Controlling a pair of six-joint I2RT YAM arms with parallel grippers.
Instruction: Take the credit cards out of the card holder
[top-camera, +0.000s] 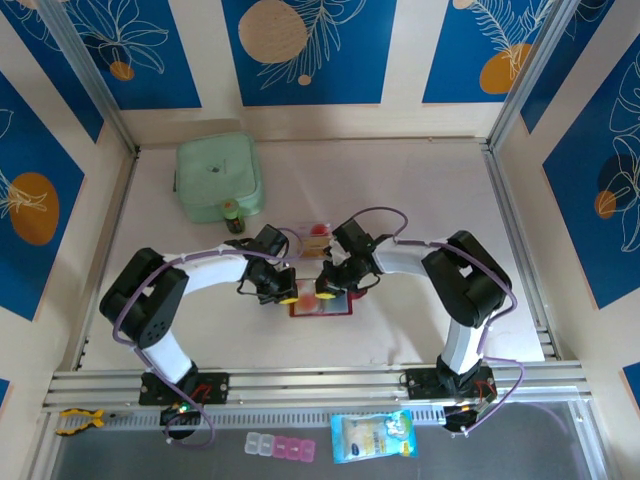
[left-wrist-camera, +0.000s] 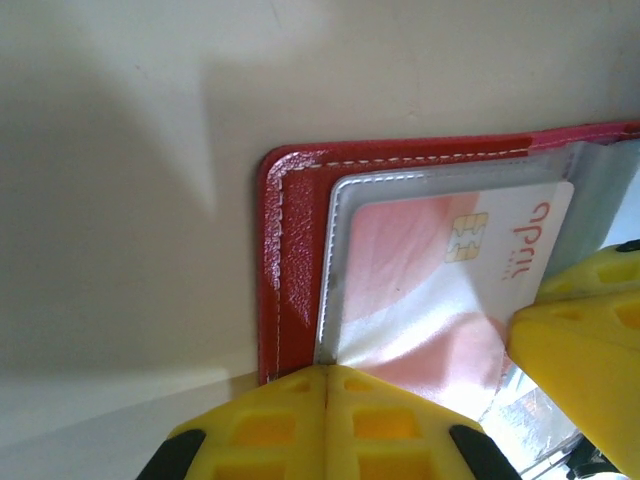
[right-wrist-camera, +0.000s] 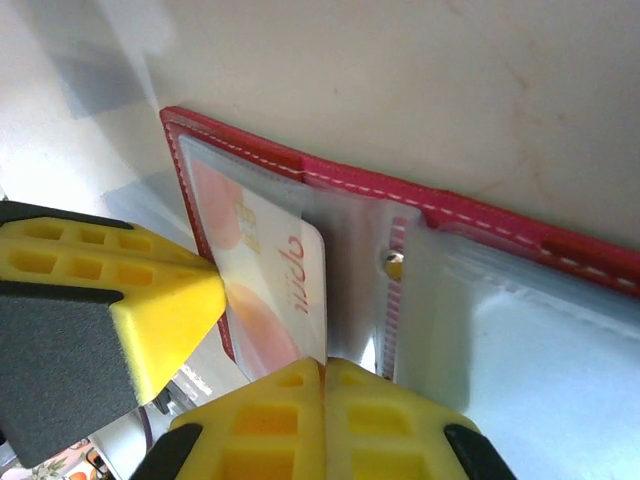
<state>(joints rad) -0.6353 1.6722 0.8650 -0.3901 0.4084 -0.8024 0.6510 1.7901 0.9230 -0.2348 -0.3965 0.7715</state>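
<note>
The extraction step is judged to be in hand: the card holder (left-wrist-camera: 285, 260) is laid open and flat on the table (top-camera: 420, 190), near its middle, and a pinkish credit card (left-wrist-camera: 430, 260) with a chip is seen in the clear pocket at one end, its free end apparently drawn partway toward the fold.

The left gripper (left-wrist-camera: 327, 395) is nearly closed, with a thin part of the holder likely between its pads, and its tip is set against the holder's edge at the pocket corner, seemingly to pin the holder down. The right gripper (right-wrist-camera: 322, 390) is closed, finger against finger, with the card's lower corner met right at the seam. Whether the card's edge is actually nipped there cannot be told.

If the card is caught, a pull along the pocket's length toward the fold is called for next, kept low and flat so the sleeve is not lifted with it. If not, the jaws would have to be reopened and reset over the corner.

Little room is left between the two wrists above the holder. Bare table is offered to the right. A pale green container (top-camera: 220, 178) and a small bottle (top-camera: 232, 215) are set close together at the far left
</note>
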